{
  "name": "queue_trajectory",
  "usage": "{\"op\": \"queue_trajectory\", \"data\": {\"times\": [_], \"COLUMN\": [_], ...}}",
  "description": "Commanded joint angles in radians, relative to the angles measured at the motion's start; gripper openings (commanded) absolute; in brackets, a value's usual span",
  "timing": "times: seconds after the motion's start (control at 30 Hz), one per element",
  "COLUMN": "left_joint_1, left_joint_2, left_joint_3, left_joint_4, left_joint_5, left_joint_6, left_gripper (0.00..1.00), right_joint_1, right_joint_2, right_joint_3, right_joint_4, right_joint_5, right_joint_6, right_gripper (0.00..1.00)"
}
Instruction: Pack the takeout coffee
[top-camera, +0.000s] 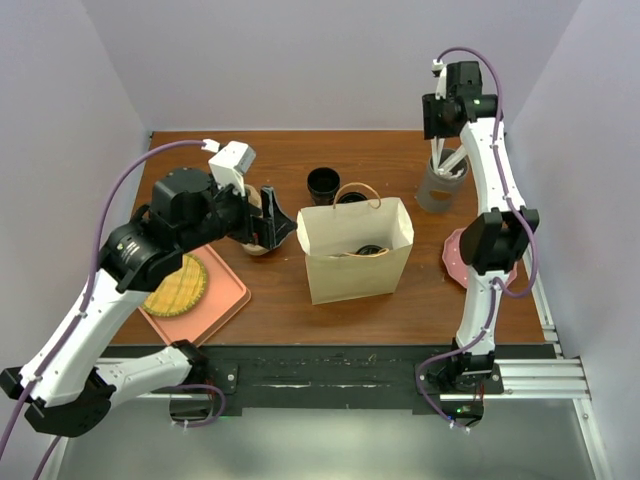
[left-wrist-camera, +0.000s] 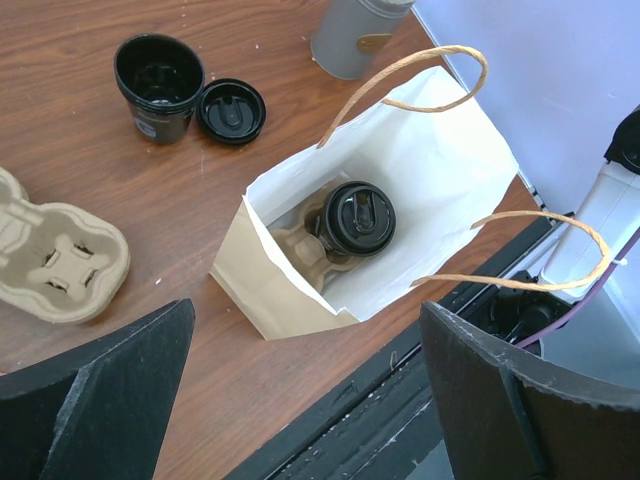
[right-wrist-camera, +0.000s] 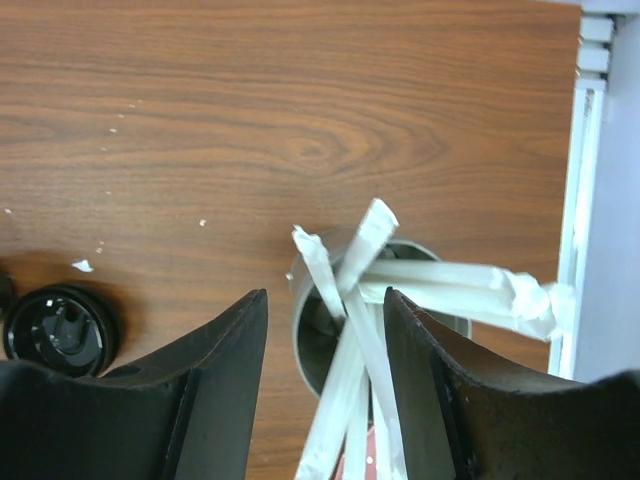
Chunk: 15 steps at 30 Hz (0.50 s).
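With the takeout coffee (left-wrist-camera: 358, 217) seated in the bag (left-wrist-camera: 440, 170), the half-spread right gripper (right-wrist-camera: 325, 300) straddles the straws (right-wrist-camera: 375, 225) at 2 o'clock of it, probably to add one, while the left gripper (left-wrist-camera: 305, 320) waits spread wide.

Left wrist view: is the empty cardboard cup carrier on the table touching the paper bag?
Apart. The left wrist view shows a plain gap between the cup carrier and the paper bag.

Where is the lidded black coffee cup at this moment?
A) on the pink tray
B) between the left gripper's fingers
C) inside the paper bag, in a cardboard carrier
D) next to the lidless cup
C: the left wrist view shows the lidded cup standing in a cardboard carrier inside the paper bag.
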Motion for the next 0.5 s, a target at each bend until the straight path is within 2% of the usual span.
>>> {"op": "queue_trajectory", "data": {"times": [0.0, 0.3, 0.47], "left_joint_1": [0.005, 0.005, 0.004], "left_joint_2": [0.029, 0.054, 0.052], "left_joint_3": [-0.002, 0.002, -0.002], "left_joint_4": [0.053, 0.052, 0.021], "left_joint_5": [0.029, 0.007, -0.071], "left_joint_6": [-0.024, -0.024, -0.031], "left_gripper": [1.00, 1.00, 1.00], "right_joint_1": [0.007, 0.006, 0.006], "right_joint_2": [0.030, 0.018, 0.021], "right_joint_3": [0.058, -0.042, -0.054], "right_joint_4": [0.035, 0.121, 0.152], "right_joint_5": [-0.054, -0.025, 0.006], "right_joint_6": [-0.023, -0.043, -0.066], "right_gripper": [0.53, 0.49, 0.40]}}
